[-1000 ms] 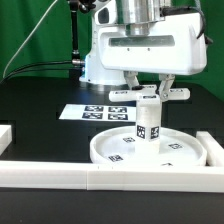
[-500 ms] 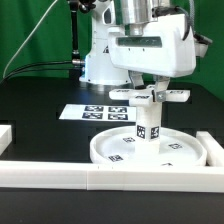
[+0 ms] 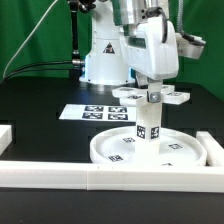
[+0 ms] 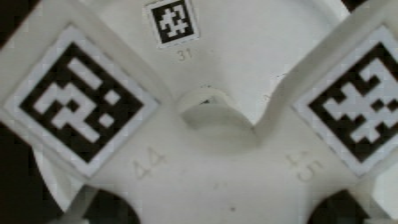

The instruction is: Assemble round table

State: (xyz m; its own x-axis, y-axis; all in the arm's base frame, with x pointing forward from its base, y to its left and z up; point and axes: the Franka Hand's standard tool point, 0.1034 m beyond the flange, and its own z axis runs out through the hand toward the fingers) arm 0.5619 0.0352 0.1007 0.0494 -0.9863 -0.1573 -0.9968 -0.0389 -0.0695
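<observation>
The hand [image 3: 150, 88] grips the cross-shaped piece [image 3: 152, 96] atop the leg [image 3: 148, 124].

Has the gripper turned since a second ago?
Yes. Against the unmoved marker board, the gripper has rotated on the spot above the leg, its wide white body now edge-on, its jaws at the cross-shaped piece.

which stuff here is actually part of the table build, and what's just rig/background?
Job:
- round disc
- cylinder leg, upright on the disc
- cross-shaped piece, on top of the leg
- gripper, at the cross

Not the job:
- marker board
- border rails
</observation>
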